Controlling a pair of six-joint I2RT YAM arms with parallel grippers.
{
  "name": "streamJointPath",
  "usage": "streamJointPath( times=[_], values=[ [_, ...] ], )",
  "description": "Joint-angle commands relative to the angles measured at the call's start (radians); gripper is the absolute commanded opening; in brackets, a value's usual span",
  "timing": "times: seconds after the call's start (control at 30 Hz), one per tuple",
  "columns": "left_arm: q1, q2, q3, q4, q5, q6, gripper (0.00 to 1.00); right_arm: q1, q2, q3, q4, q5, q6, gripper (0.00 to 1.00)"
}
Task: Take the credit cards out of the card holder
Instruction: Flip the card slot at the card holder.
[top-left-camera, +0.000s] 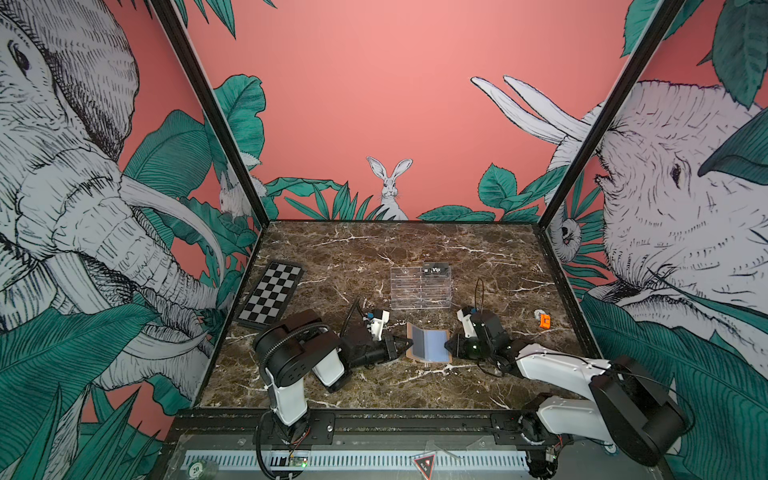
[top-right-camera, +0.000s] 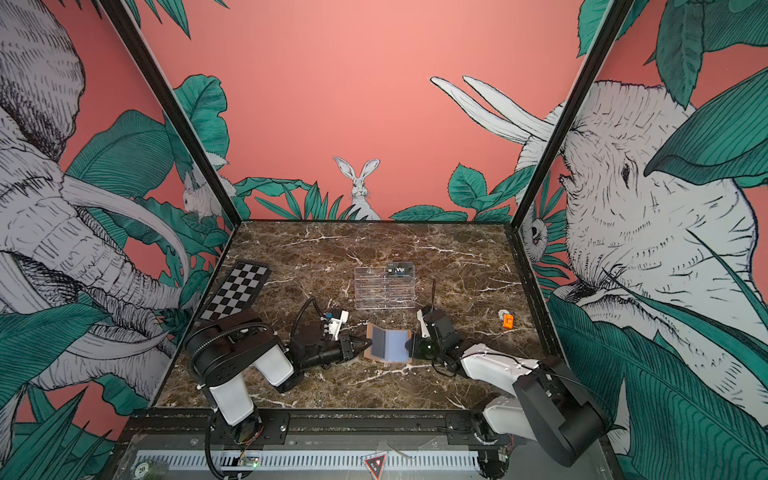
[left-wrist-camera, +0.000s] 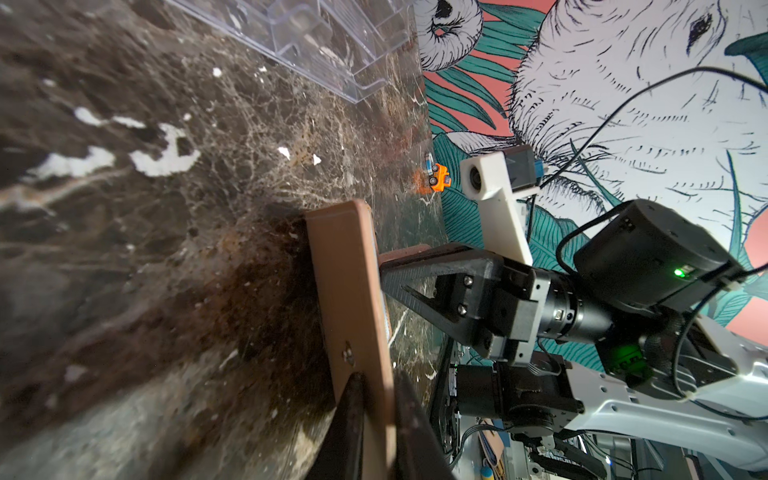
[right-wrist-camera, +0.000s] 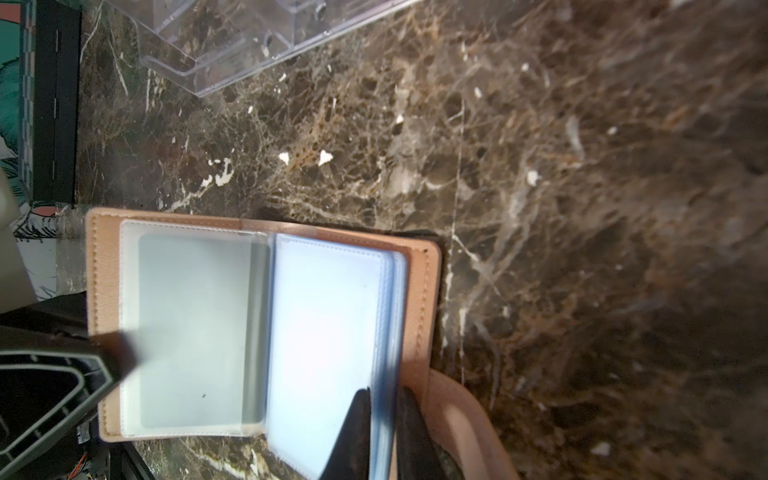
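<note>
The left pincer (top-left-camera: 404, 345) is closed on the card holder (top-left-camera: 432, 345) at its 9 o'clock cover, the right pincer (top-left-camera: 449, 345) on its 3 o'clock sleeves, perhaps the cover too. The left arm (top-left-camera: 291, 347) and right arm (top-left-camera: 557, 365) are stretched low, inward. The holder is laid open, central on the tabletop (top-left-camera: 374, 249).

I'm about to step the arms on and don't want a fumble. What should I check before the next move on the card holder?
1. Card holder lying open: ok.
2. Left gripper shut on its cover: ok.
3. Right gripper shut on the sleeve stack edge: ok.
4. Something to pull in the exposed left sleeve: cannot tell; only a grey shape shows through the plastic.
5. A gripper free to pull: not ok; both hold the holder.
6. Stand has room: ok; one card on its top tier.
</note>
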Motion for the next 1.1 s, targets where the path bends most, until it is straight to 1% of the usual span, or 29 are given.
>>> streamJointPath(
  times=[0.0,0.1,0.23,0.4,0.53,0.63,0.67,0.73,0.8,0.97,1.07],
  values=[
    [-0.008,-0.009,0.02,0.043,0.006,0.004,0.11,0.006,0.028,-0.029,-0.033,0.005,-0.009,0.14],
    [-0.012,-0.006,0.025,0.043,0.009,0.005,0.07,0.006,0.028,-0.03,-0.033,0.002,-0.009,0.14],
    [-0.012,-0.021,0.018,0.041,0.006,0.009,0.06,0.006,0.017,-0.031,-0.044,0.006,-0.009,0.14],
    [-0.012,-0.019,0.011,0.032,-0.004,0.013,0.01,0.006,-0.018,-0.025,-0.073,0.021,-0.014,0.15],
    [-0.013,-0.005,0.009,0.032,-0.004,0.009,0.0,0.006,-0.071,-0.013,-0.122,0.044,-0.025,0.17],
    [-0.012,-0.005,0.005,0.038,-0.006,0.008,0.0,0.003,-0.108,-0.008,-0.156,0.063,-0.03,0.22],
    [-0.013,-0.005,0.005,0.038,-0.006,0.009,0.01,0.001,-0.119,-0.007,-0.165,0.064,-0.032,0.23],
    [-0.012,-0.007,0.005,0.036,-0.007,0.008,0.06,-0.002,-0.139,-0.004,-0.187,0.069,-0.035,0.25],
    [-0.012,-0.007,0.004,0.036,-0.009,0.009,0.07,-0.006,-0.158,-0.005,-0.208,0.075,-0.038,0.26],
    [-0.012,-0.01,0.009,0.036,-0.001,0.008,0.09,-0.013,-0.168,-0.022,-0.21,0.067,-0.038,0.25],
    [-0.013,-0.009,0.018,0.036,0.006,0.007,0.17,-0.014,-0.127,-0.031,-0.176,0.043,-0.035,0.24]
  ],
)
